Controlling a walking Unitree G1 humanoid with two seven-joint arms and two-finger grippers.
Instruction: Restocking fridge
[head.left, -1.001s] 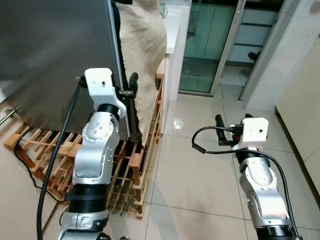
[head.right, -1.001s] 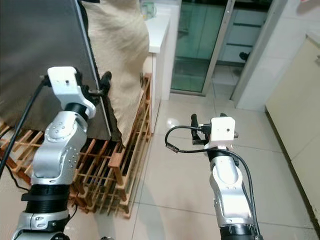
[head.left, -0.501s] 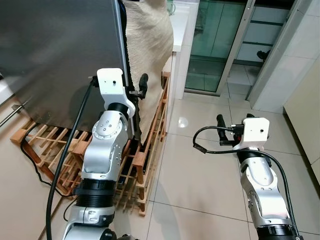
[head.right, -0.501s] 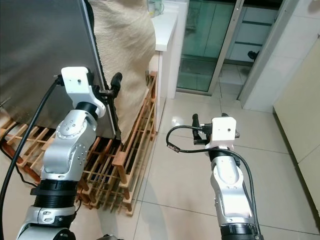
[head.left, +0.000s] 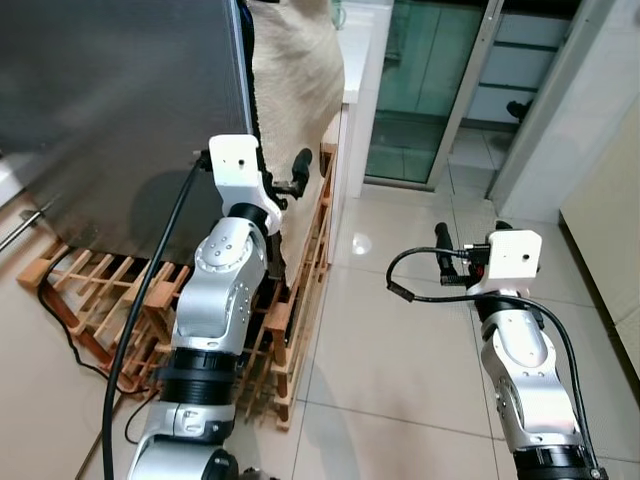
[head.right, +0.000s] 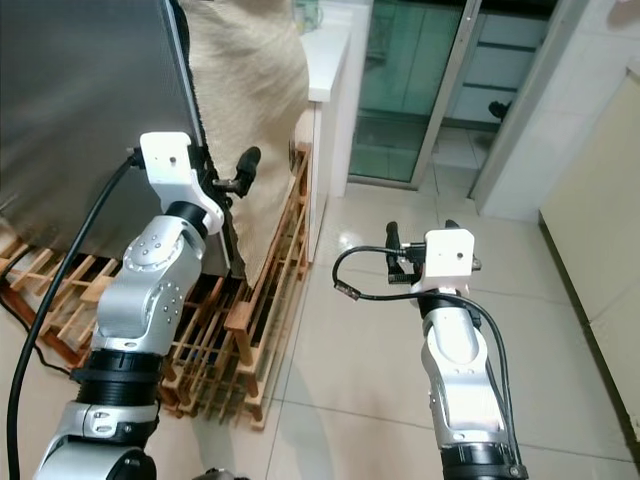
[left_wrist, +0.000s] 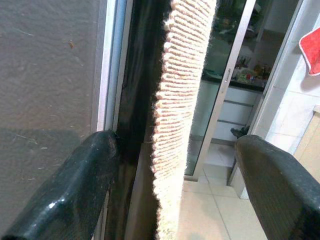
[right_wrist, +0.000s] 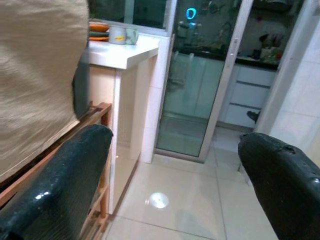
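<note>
The fridge door (head.left: 110, 110), upper left, is judged heavy and rigid, best gripped at its edge (left_wrist: 112, 75); both the left gripper (left_wrist: 172, 190) and right gripper (right_wrist: 172, 185) are spread, empty.

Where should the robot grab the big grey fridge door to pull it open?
Probably the fridge door is best gripped at its tall free edge, coming from the right side where the beige cloth hangs. No handle shows, and that edge runs straight up and down. The left gripper is open there, one finger against the door's edge.
</note>
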